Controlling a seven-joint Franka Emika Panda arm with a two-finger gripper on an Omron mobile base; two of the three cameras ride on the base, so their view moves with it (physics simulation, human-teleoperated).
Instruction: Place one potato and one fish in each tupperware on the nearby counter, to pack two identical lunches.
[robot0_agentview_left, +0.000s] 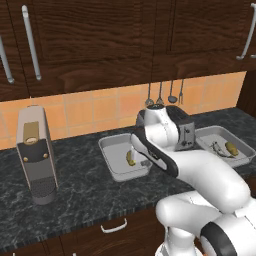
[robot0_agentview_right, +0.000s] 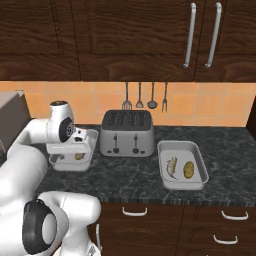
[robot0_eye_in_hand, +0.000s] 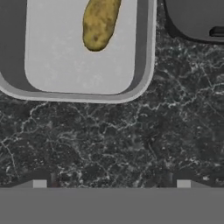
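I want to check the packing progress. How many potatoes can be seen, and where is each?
2. One potato lies in the left tupperware; the other potato lies in the right tupperware, beside a fish. The arm may hide other items.

The counter (robot0_eye_in_hand: 131, 140) looks like dark veined polished stone, the tupperware (robot0_eye_in_hand: 144, 52) smooth matt pale grey plastic, the potato (robot0_eye_in_hand: 99, 22) rough and mottled golden-brown, the toaster (robot0_agentview_right: 127, 133) brushed grey metal, and the cabinets (robot0_agentview_right: 125, 35) dark grained wood.

Toaster (robot0_agentview_right: 127, 133) between the tupperware (robot0_agentview_right: 182, 165)
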